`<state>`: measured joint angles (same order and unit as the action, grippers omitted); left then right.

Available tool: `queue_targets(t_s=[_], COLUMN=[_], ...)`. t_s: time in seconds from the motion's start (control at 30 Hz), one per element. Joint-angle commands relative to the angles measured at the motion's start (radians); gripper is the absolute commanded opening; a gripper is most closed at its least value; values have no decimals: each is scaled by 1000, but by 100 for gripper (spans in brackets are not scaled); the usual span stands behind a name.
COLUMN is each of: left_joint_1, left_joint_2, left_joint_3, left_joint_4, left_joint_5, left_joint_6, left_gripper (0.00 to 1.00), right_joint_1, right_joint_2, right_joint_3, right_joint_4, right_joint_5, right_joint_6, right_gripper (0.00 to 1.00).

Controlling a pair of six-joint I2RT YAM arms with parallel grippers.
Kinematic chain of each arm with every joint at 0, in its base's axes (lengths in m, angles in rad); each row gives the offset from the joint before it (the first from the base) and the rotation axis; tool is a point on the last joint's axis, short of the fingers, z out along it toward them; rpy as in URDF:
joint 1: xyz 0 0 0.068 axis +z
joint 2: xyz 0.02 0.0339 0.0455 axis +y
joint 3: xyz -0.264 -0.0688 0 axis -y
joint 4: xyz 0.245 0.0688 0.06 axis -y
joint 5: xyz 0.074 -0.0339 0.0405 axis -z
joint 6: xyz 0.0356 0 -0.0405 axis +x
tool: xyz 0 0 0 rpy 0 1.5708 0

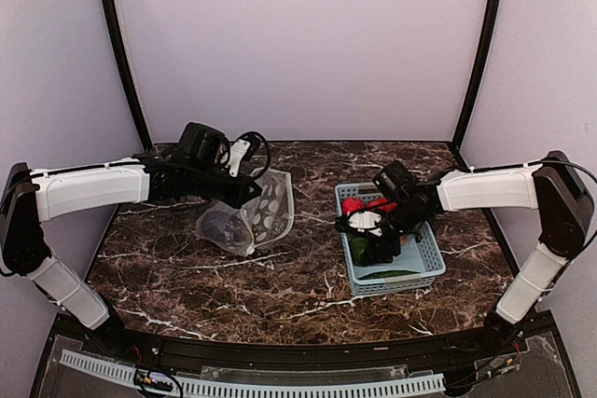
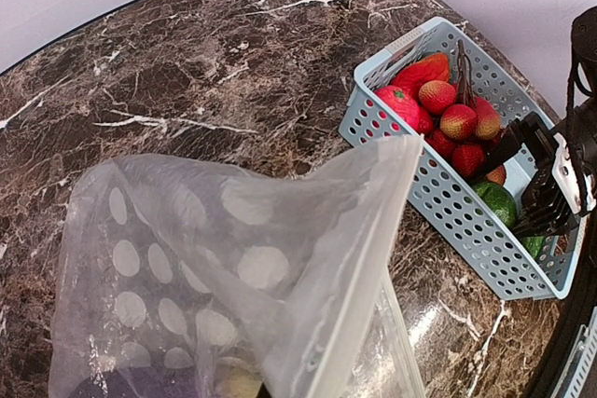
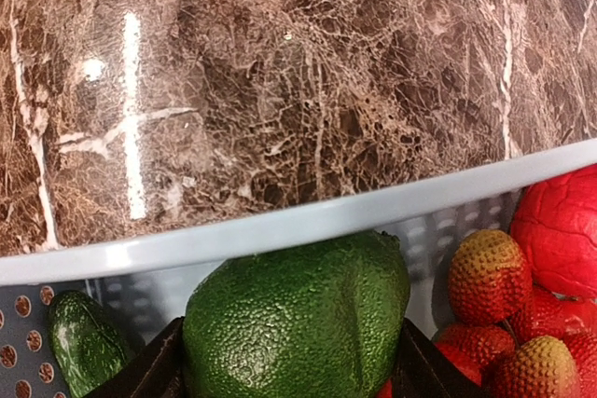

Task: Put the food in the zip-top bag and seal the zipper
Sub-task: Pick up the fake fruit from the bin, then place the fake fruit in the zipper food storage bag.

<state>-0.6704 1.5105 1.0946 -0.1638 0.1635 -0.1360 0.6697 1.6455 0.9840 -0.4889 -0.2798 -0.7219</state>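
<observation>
The clear zip-top bag [image 1: 254, 216] with white dots lies left of centre, and its mouth edge is lifted by my left gripper [image 1: 244, 191], which is shut on it. In the left wrist view the bag [image 2: 233, 267] fills the foreground, with the whitish zipper [image 2: 368, 277] running along its raised edge. A dark piece shows through the plastic [image 2: 121, 384]. The food sits in the light-blue basket [image 1: 424, 272]: red strawberries [image 3: 485, 272], a small dark green piece [image 3: 84, 342] and a bumpy green fruit [image 3: 298, 314]. My right gripper [image 1: 373, 235] is down in the basket, and its fingers [image 3: 154, 370] press both sides of the green fruit.
The basket's rim [image 3: 280, 226] crosses the right wrist view just beyond the green fruit. Dark marble tabletop [image 1: 308, 277] lies between bag and basket. Purple walls and black frame posts [image 1: 121, 53] stand round the table.
</observation>
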Motion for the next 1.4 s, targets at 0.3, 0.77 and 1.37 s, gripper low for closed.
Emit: queue_targets(t_s=[0.3,0.77,1.37], left_joint_1=[7,-74,-187], left_joint_2=[-24,-33,14], left_joint_3=[-30,124,276], left_joint_4=[5,-141,-278], left_joint_5=[13,8,-77], left_joint_6=[-9,-125,-288], left_gripper=[1,1,1], right_joint_1=[2,28,233], right_joint_2=[-149,-265,-141], right_joint_3=[61,247,522], right_joint_4=[-127,-207,-230], right_joint_5=[-40,-174,-258], right_joint_6=[9,46,125], right_gripper=[53,53,52])
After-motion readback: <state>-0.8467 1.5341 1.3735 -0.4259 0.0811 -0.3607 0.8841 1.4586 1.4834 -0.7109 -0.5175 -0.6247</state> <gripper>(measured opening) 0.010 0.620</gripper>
